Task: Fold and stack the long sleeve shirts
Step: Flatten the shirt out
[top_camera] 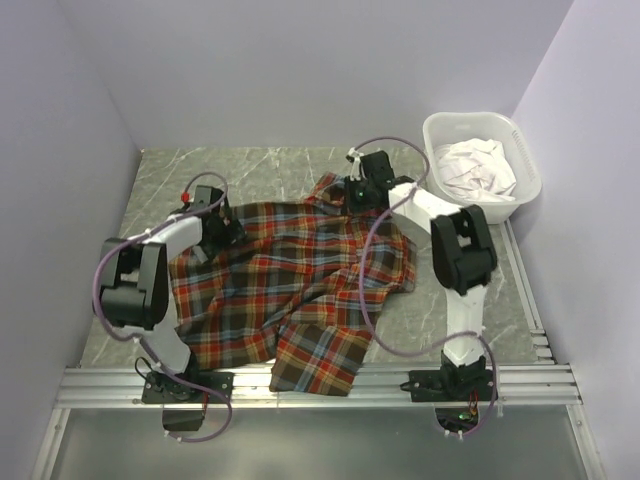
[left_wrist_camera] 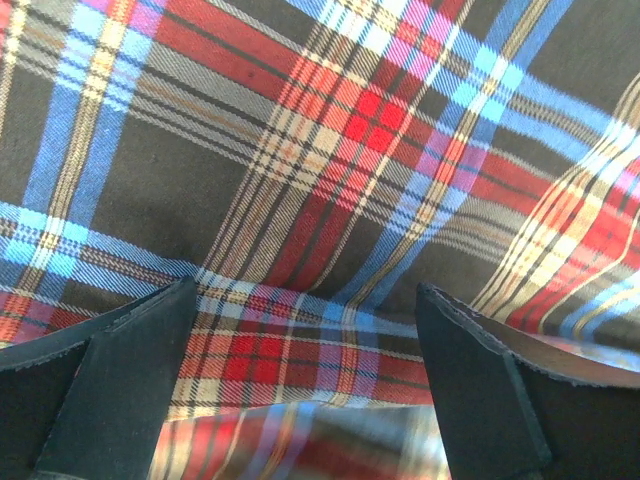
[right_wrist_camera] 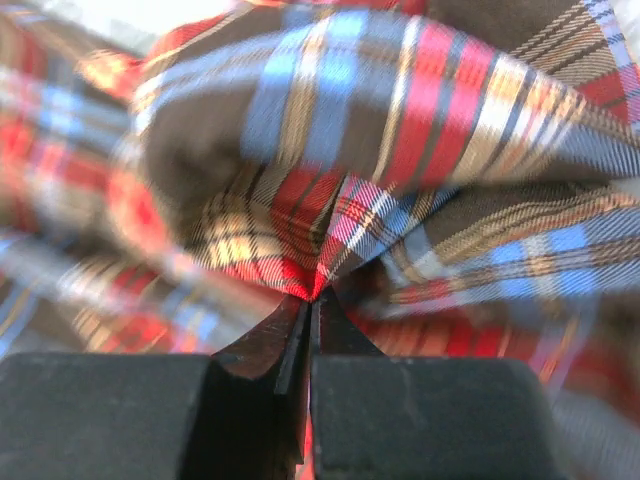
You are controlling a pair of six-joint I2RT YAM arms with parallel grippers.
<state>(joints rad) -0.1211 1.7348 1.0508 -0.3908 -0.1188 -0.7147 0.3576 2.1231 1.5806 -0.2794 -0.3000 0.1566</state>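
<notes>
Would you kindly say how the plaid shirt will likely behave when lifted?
Probably floppy: the plaid shirt puckers into folds where the right gripper pinches it. Likely it would drape and trail, since it lies rumpled across the table.

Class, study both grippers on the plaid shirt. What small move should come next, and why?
Probably the left gripper should lower a little and close on the plaid shirt. Its fingers stand wide apart over flat cloth, holding nothing, while the right gripper is shut on a pinched fold of it. With both gripped, the shirt could be moved evenly.
</notes>
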